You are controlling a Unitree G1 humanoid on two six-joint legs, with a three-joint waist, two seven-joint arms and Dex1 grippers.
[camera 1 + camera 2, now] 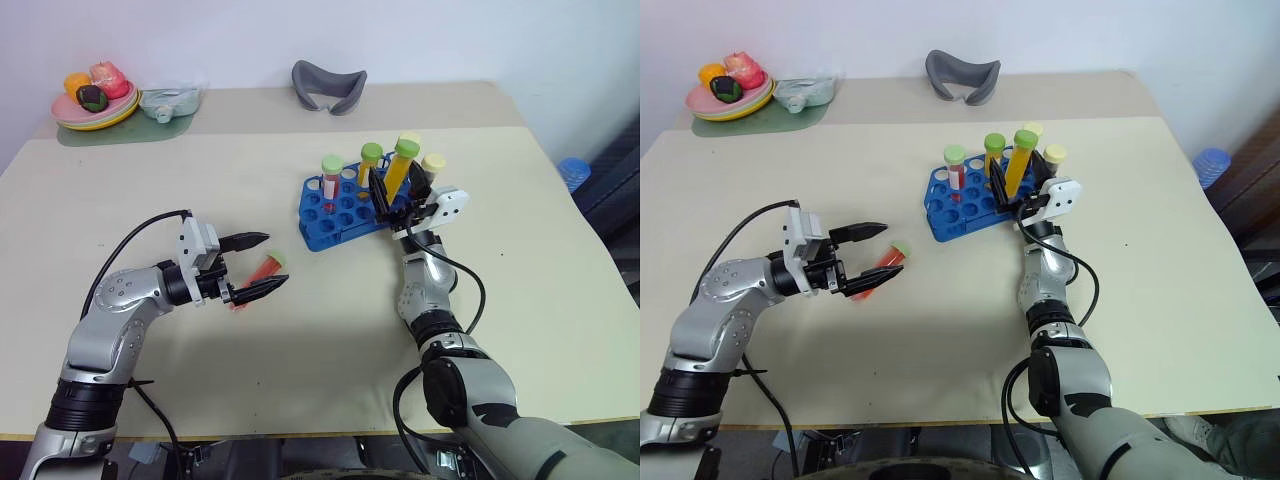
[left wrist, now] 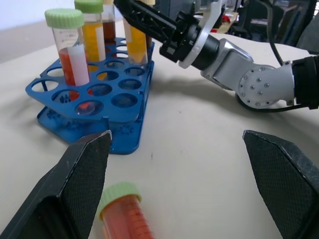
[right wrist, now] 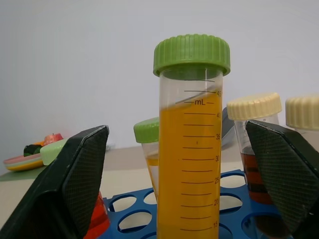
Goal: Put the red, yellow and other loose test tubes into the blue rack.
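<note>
The blue rack point(image 1: 335, 212) stands right of the table's middle. In it are a red tube with a pale green cap point(image 1: 331, 176), a yellow tube with a green cap point(image 1: 369, 160) and a dark tube with a pale yellow cap point(image 1: 433, 164). A second yellow tube point(image 3: 192, 149) stands upright in the rack between the fingers of my right gripper point(image 1: 398, 182), which is open and clear of it on both sides. A red-orange tube point(image 1: 262, 270) with a green cap lies on the table below my open left gripper point(image 1: 274, 260).
A plate of toy fruit point(image 1: 70, 120) and a clear packet point(image 1: 168, 101) sit on a green mat at the back left. A grey curved object point(image 1: 328, 86) lies at the back middle. A blue item point(image 1: 573, 170) shows beyond the table's right edge.
</note>
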